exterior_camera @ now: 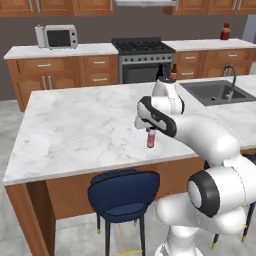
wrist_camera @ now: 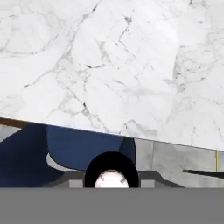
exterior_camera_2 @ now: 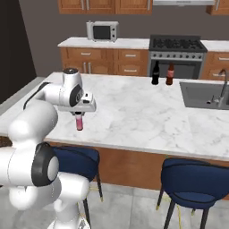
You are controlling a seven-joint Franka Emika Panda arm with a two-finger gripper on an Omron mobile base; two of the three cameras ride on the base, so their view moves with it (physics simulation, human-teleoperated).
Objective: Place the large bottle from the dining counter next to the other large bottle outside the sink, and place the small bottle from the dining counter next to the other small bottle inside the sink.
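The small bottle (exterior_camera: 151, 139) (exterior_camera_2: 79, 122), pink-red and slim, is held upright in the air just past the front edge of the dining counter (exterior_camera: 75, 130) (exterior_camera_2: 143, 116). My gripper (exterior_camera: 150, 131) (exterior_camera_2: 79, 115) comes down from above and is shut on its top. In the hand view the bottle's round top (wrist_camera: 111, 178) sits between the fingertips. The large bottle (exterior_camera_2: 155, 72), black, stands beside the other large bottle (exterior_camera_2: 170, 74), red-brown, just left of the sink (exterior_camera: 215, 92) (exterior_camera_2: 201, 96). The other small bottle is out of view.
A curved tap (exterior_camera: 232, 75) (exterior_camera_2: 222, 87) rises at the sink's far side. Dark blue stools (exterior_camera: 124, 192) (exterior_camera_2: 192, 181) stand under the counter's front edge. A stove (exterior_camera: 142, 60) and a microwave (exterior_camera: 60, 36) line the back wall.
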